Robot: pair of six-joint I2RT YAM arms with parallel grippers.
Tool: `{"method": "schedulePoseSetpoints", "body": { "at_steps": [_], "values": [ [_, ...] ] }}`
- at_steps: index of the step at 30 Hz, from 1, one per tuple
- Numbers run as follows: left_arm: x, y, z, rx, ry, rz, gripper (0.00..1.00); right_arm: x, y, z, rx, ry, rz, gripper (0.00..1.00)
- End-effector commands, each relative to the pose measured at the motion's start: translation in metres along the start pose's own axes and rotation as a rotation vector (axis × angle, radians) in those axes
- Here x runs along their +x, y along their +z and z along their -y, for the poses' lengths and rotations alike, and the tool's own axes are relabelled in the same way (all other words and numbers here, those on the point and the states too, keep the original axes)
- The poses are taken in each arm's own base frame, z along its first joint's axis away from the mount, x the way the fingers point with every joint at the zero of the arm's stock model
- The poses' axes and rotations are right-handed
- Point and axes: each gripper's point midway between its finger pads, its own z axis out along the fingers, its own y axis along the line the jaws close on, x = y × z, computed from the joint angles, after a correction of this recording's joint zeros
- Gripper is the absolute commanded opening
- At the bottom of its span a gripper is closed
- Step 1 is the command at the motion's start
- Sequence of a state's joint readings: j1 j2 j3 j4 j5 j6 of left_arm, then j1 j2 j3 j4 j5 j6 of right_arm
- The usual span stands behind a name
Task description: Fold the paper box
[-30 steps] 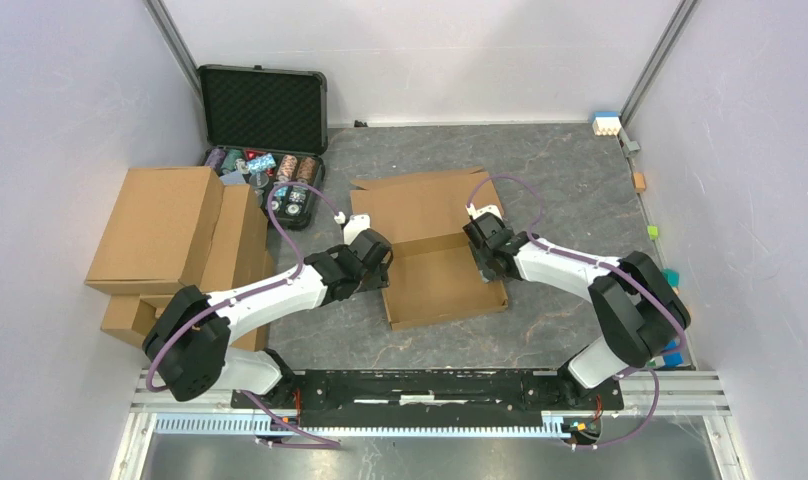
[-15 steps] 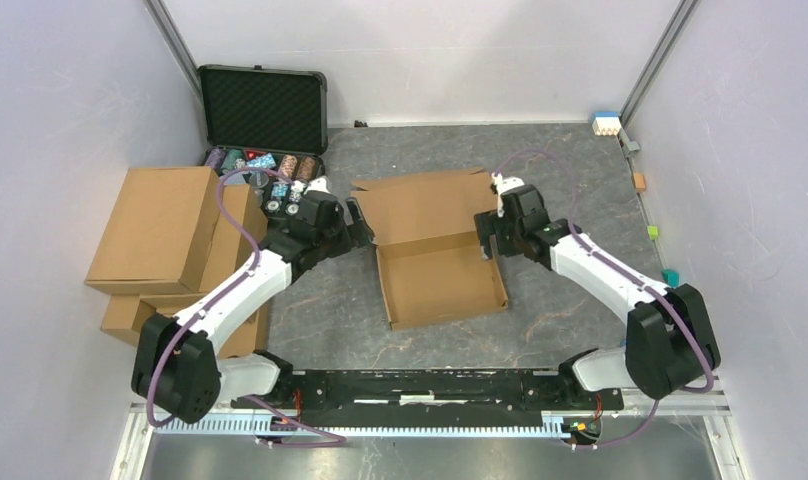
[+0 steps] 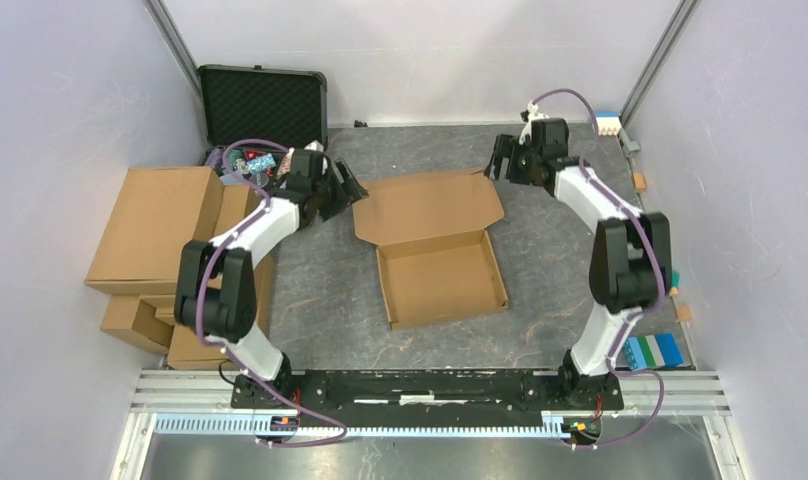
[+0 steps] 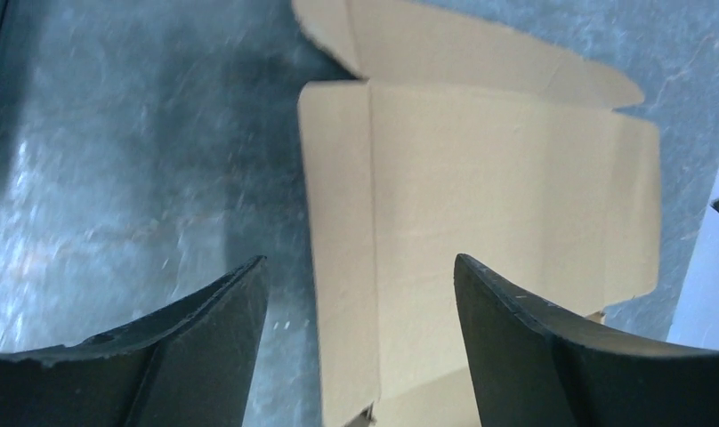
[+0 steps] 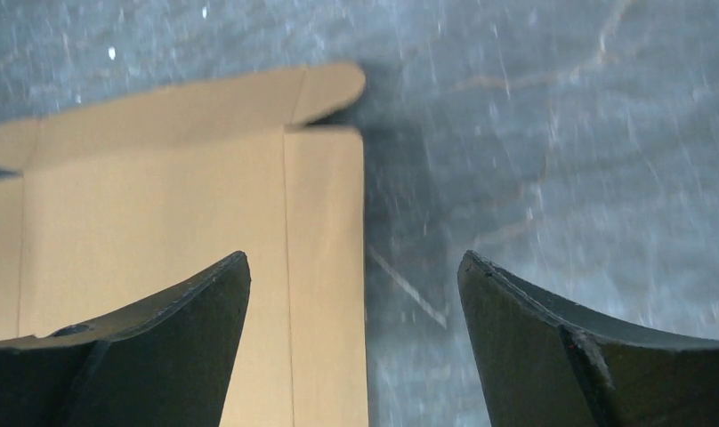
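The paper box (image 3: 442, 278) lies mid-table as a shallow brown cardboard tray with its lid flap (image 3: 430, 207) spread flat behind it. My left gripper (image 3: 345, 190) hovers just off the lid's left far corner, open and empty. In the left wrist view the lid (image 4: 498, 205) and its narrow side flap show between the dark fingers (image 4: 205, 347). My right gripper (image 3: 500, 160) hangs by the lid's right far corner, also open and empty. In the right wrist view the lid (image 5: 160, 222) sits under the left finger, with grey table under the right one.
A pile of ready-made brown cartons (image 3: 160, 230) stands at the left. Behind it, a black foam-lined case (image 3: 263, 105) is open with chips in front. Coloured blocks lie along the right wall (image 3: 652, 350) and at the far right corner (image 3: 607, 122).
Both arms have swung away from the tray's side walls to the lid's far corners. Both sets of jaws have opened wider. The box has stayed in place.
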State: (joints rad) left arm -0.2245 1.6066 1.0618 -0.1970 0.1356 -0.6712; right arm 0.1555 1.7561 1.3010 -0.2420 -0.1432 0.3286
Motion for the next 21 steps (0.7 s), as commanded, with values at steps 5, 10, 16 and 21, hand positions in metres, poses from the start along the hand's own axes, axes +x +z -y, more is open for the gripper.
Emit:
{"method": "schedulePoseSetpoints", "body": {
  "at_steps": [5,10,16,21],
  "values": [
    [-0.035,0.040,0.025,0.090,0.022,-0.027,0.73,-0.021,0.072,-0.019,-0.123,0.011,-0.066,0.88],
    [-0.038,0.059,0.028,0.107,0.016,-0.057,0.48,-0.009,0.093,-0.027,-0.192,0.037,-0.109,0.70],
    [-0.039,0.064,0.043,0.170,0.013,-0.092,0.09,-0.018,0.086,-0.037,-0.235,0.029,-0.086,0.28],
    [-0.048,0.047,0.051,0.122,0.097,-0.048,0.04,-0.033,0.072,-0.046,-0.215,-0.049,-0.049,0.00]
  ]
}}
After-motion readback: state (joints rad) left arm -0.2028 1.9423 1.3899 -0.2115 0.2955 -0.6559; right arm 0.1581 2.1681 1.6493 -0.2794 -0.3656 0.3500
